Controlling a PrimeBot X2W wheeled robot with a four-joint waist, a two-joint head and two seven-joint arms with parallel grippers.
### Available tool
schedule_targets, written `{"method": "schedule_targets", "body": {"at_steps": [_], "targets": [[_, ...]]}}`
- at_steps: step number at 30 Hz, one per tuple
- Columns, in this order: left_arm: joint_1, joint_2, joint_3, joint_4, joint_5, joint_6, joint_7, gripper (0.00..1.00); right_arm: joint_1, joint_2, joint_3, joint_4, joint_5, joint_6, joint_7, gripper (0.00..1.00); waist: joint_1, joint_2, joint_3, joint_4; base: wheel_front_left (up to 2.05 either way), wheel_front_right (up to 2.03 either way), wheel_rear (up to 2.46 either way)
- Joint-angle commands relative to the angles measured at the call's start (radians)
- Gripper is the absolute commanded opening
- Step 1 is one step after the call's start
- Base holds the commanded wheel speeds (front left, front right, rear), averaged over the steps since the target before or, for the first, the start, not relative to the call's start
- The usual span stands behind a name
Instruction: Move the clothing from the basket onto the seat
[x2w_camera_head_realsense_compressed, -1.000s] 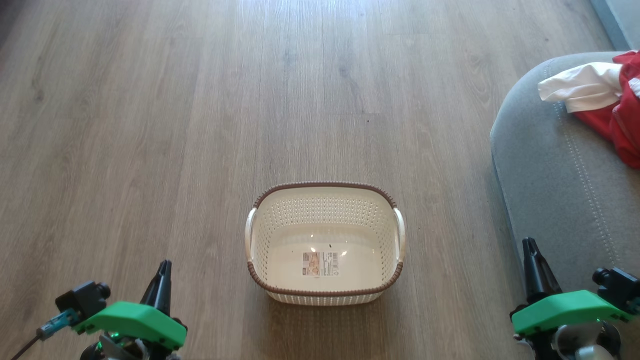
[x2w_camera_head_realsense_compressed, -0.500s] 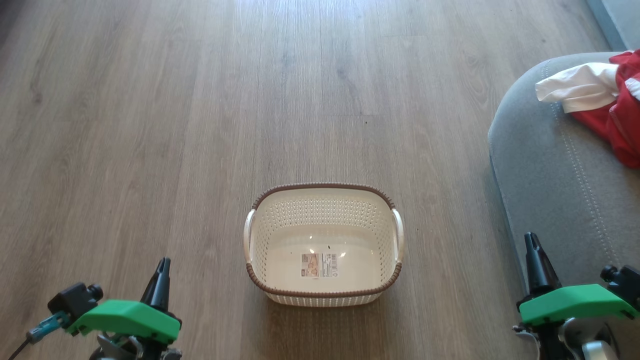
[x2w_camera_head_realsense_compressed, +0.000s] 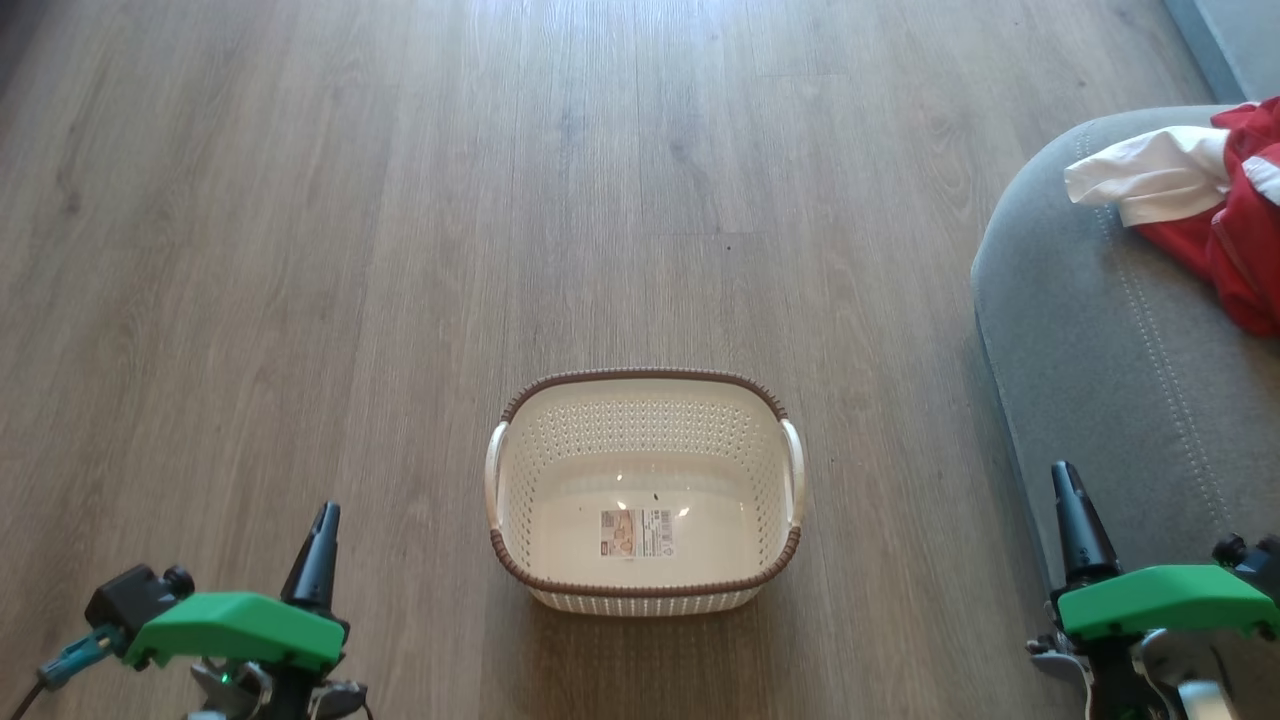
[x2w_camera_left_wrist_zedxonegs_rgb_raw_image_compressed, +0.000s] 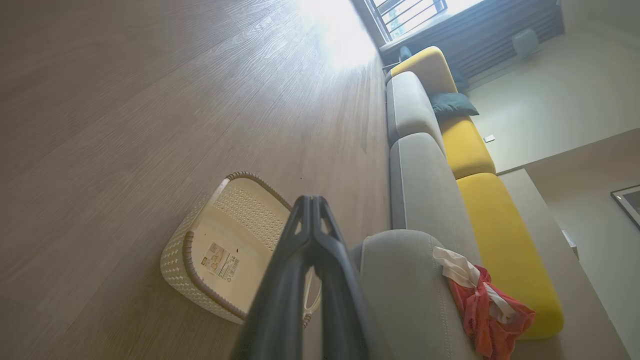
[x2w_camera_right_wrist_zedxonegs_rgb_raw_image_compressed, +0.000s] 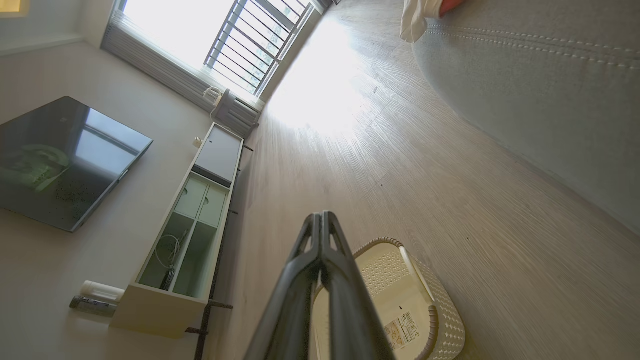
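View shifted slightly; basket (x2w_camera_head_realsense_compressed: 640, 600) upright, mouth up, long axis left-right; left gripper (x2w_camera_head_realsense_compressed: 322, 515), right gripper (x2w_camera_head_realsense_compressed: 1064, 476) closed, empty.

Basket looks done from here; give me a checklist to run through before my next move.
1. Basket emptied: ok, only its sticker label inside.
2. Clothing on the seat: ok, red and white garments lie on the grey cushion.
3. Clothing fully supported, not sliding off: cannot tell, the head view cuts it off.
4. Left gripper shut and empty: ok.
5. Right gripper shut and empty: ok.
6. Both grippers apart from the basket: ok.
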Motion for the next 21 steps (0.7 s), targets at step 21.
{"method": "schedule_targets", "body": {"at_steps": [21], "targets": [[-0.064, -0.028, 0.091, -0.055, -0.218, -0.037, 0.064, 0.00, -0.076, -0.009, 0.006, -0.026, 0.281, 0.000, 0.069, 0.00, -0.0001, 0.0001, -0.007, -0.008, 0.00, 0.00, 0.00]]}}
